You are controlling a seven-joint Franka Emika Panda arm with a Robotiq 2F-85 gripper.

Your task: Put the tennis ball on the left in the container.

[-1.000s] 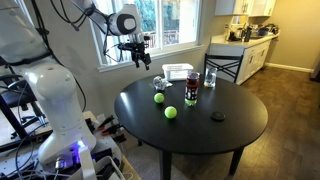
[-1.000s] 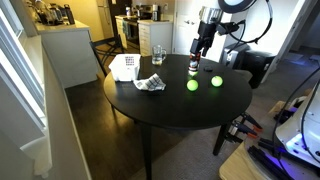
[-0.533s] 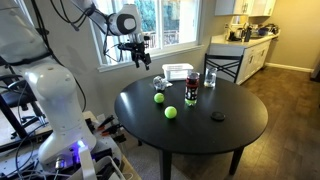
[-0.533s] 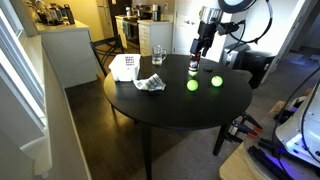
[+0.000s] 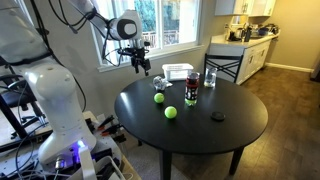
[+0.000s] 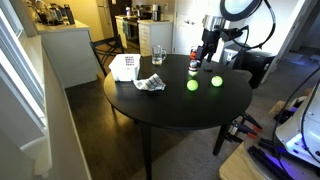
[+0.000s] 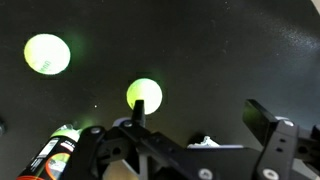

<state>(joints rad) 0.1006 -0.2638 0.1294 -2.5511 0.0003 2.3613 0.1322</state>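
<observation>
Two yellow-green tennis balls lie on the round black table, in both exterior views: one (image 5: 158, 98) (image 6: 216, 81) nearer the arm, one (image 5: 170, 113) (image 6: 192, 85) further out. The wrist view shows them too, one (image 7: 144, 94) by my left finger and one (image 7: 47, 54) at upper left. The whitish container (image 5: 178, 72) (image 6: 124, 66) stands at the table's far side. My gripper (image 5: 137, 63) (image 6: 207, 55) (image 7: 200, 115) hangs open and empty above the table edge, apart from both balls.
A dark tennis ball tube and a clear glass (image 5: 210, 78) (image 6: 157, 55) stand near the container. A crumpled white cloth (image 5: 158, 84) (image 6: 150, 84) (image 7: 205, 143) lies close by. A small black disc (image 5: 218, 117) lies on the table (image 5: 240, 125).
My gripper has come down a little and shifted slightly toward the table. The balls and other objects have not moved.
</observation>
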